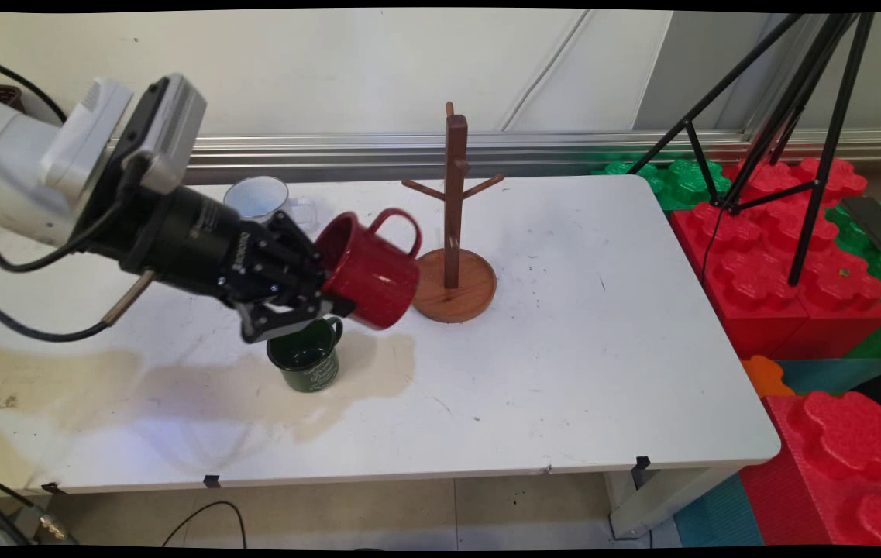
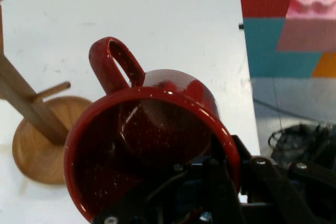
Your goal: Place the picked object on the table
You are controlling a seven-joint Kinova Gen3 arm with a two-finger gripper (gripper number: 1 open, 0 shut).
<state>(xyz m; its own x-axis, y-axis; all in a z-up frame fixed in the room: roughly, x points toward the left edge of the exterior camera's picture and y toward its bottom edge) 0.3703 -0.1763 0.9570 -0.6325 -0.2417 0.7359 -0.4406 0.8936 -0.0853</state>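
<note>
A red mug (image 1: pixel 370 269) is being held off the white table (image 1: pixel 564 349) by the pincer (image 1: pixel 325 293), whose black fingers are being closed on the mug's rim, one inside the mouth and one outside the wall, as is being shown in the hand view (image 2: pixel 152 150). The mug is being carried tipped on its side, its open mouth turned back toward the pincer and its handle (image 1: pixel 397 225) pointing upward. Just beyond the mug, on the side away from the arm, a wooden mug tree (image 1: pixel 455 232) is being seen upright on its round base (image 2: pixel 37 150), its pegs bare; mug and base appear close, but whether they are touching cannot be told. Directly beneath the pincer a dark green mug (image 1: pixel 307 358) is standing upright on the table. Behind the pincer, toward the wall, a white mug (image 1: pixel 258 198) is being partly hidden by the arm.
</note>
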